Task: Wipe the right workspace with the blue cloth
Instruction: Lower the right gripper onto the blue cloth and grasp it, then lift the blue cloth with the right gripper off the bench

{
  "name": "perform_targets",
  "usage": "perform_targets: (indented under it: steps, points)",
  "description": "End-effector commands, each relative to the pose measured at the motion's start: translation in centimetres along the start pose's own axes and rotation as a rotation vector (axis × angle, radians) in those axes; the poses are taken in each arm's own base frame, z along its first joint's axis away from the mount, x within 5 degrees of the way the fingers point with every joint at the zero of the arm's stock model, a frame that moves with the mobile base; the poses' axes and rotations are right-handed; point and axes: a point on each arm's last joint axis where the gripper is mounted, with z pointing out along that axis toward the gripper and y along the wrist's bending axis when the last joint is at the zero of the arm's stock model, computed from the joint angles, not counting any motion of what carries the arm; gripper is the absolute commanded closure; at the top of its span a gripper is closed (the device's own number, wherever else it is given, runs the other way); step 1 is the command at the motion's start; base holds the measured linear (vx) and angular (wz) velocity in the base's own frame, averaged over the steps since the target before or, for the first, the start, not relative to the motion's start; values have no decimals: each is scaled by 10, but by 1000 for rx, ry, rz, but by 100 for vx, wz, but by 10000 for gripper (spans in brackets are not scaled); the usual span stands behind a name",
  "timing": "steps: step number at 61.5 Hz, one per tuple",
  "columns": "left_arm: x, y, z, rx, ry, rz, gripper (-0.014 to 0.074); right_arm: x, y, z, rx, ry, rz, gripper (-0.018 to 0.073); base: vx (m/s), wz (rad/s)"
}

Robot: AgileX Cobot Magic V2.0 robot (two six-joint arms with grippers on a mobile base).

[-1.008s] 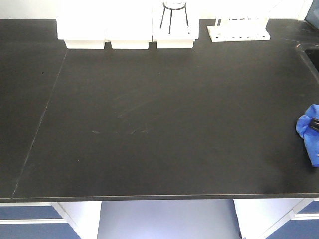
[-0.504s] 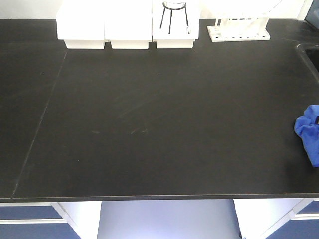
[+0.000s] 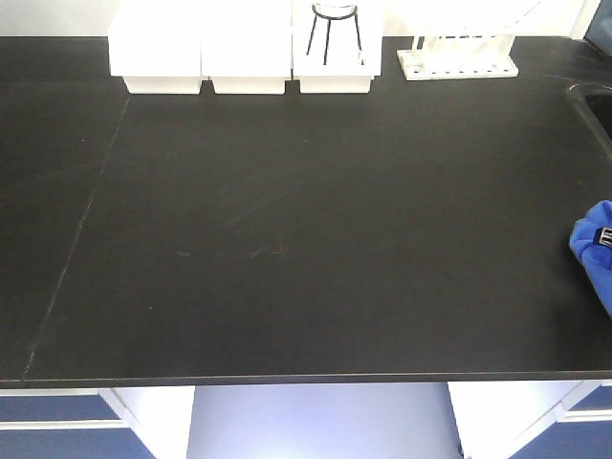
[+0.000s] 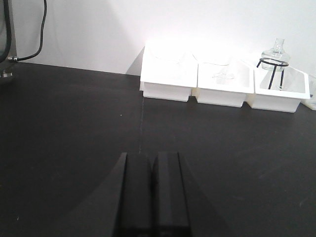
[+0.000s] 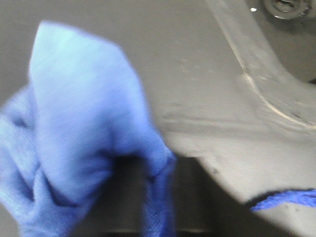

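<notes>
The blue cloth [image 3: 595, 258] is bunched at the far right edge of the front view, on the black benchtop [image 3: 316, 239] with the seam line. My right gripper [image 3: 605, 236] shows there only as a dark tip in the cloth. In the right wrist view it [image 5: 158, 197] is shut on a fold of the cloth [image 5: 84, 123], and the cloth's loop [image 5: 284, 199] lies to the right. My left gripper [image 4: 152, 163] is shut and empty, well above the benchtop, pointing toward the seam. The right workspace is in view.
Three white boxes [image 3: 201, 57] stand along the back, one holding a glass flask on a black stand [image 3: 334, 29], with a white rack [image 3: 459, 59] beside them. A sink [image 3: 598, 100] is at the right; its rim [image 5: 266, 84] curves just beyond the cloth.
The cloth and right gripper shifted slightly left, then back right, so less of the cloth shows at the frame's edge now. Nothing else moved.
</notes>
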Motion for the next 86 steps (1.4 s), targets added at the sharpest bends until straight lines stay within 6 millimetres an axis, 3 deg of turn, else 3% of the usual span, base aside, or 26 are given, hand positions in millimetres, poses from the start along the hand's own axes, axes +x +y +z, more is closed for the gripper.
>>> perform_targets:
  steps: [1, 9, 14, 31, 34, 62, 73, 86]
  points:
    - [2, 0, 1, 14, -64, -15, 602, -15, -2, -16, 11, -80, -21, 573, 0, 0]
    - [2, 0, 1, 14, -64, -15, 602, -26, 1, -41, 12, -162, -57, 570, 0, 0]
    - [2, 0, 1, 14, -64, -15, 602, -31, 12, -64, -14, -214, -150, 568, 0, 0]
    - [2, 0, 1, 14, -64, -15, 602, -30, 84, -139, -194, -399, -431, 566, 0, 0]
    - [2, 0, 1, 14, -64, -15, 602, -27, 98, -166, -245, -483, -448, 564, 0, 0]
    - [2, 0, 1, 14, -64, -15, 602, -10, 93, -227, -327, -581, -406, 562, 0, 0]
    - [2, 0, 1, 14, -64, -15, 602, 2, 93, -238, -371, -540, -439, 562, 0, 0]
    - [2, 0, 1, 14, -64, -15, 602, 2, 93, -239, -372, -542, -439, 560, 0, 0]
